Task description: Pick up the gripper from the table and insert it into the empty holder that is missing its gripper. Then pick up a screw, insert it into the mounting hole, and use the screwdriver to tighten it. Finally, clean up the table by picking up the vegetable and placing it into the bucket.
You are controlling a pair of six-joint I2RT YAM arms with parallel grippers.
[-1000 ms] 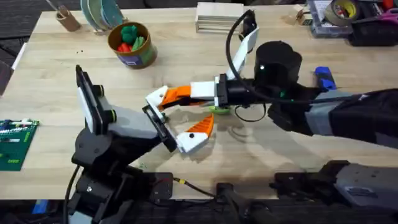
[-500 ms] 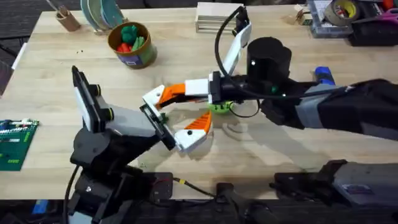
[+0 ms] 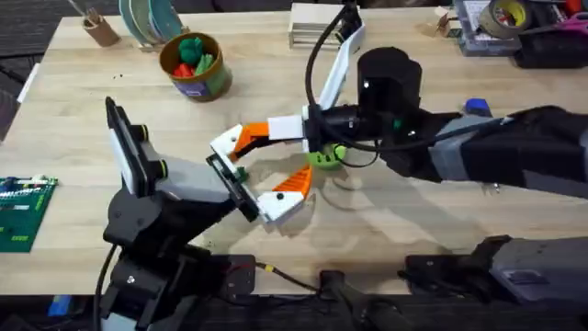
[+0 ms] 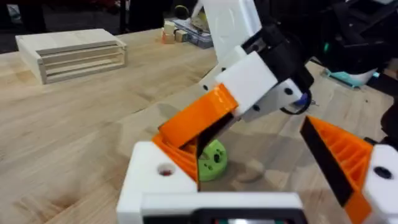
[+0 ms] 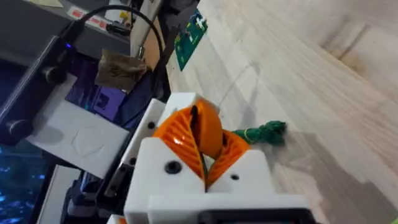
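Note:
My left gripper [image 3: 265,165] stands open above the table. One of its fingers carries an orange ribbed pad [image 4: 339,155]; the other is the white holder [image 3: 223,145], with its mounting hole [image 4: 165,170] showing. My right gripper [image 3: 259,136] reaches in from the right, shut on nothing, its orange tip against the holder [image 4: 149,171]. The dark green vegetable [image 5: 264,132] lies on the table just below them. At the back left stands the bucket [image 3: 195,85] holding colourful toys. The blue screwdriver [image 3: 478,109] lies half hidden behind my right arm.
A lime-green ring disc [image 3: 323,158] lies under the right gripper. A wooden block [image 3: 317,23] and a brown cup [image 3: 99,28] sit at the back edge, a parts box [image 3: 487,28] at the back right, a green circuit board [image 3: 20,210] at the left edge.
My right arm has slid left and slightly back, keeping its orange tip against the holder. The left arm has barely moved.

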